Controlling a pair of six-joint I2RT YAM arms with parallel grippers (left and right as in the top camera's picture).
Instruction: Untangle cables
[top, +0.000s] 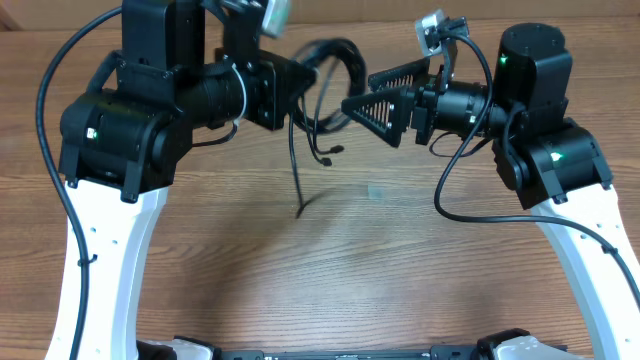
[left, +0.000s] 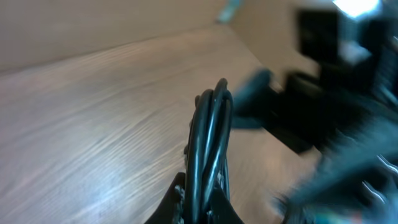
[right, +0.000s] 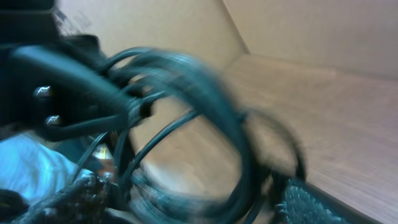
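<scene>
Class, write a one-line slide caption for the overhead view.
Left gripper clamps a black cable coil, loose strands hanging toward the wooden table, open right gripper beside it.

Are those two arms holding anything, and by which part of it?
The left tool is clamped on the bundled cables, at one side of their loop; loose ends hang below. The right tool stands open beside the loop, gripping nothing.

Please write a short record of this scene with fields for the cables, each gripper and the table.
cables: black coil, held above the table, loose strands hanging down
left gripper: shut on cables
right gripper: open, at the coil's side
table: wood
</scene>
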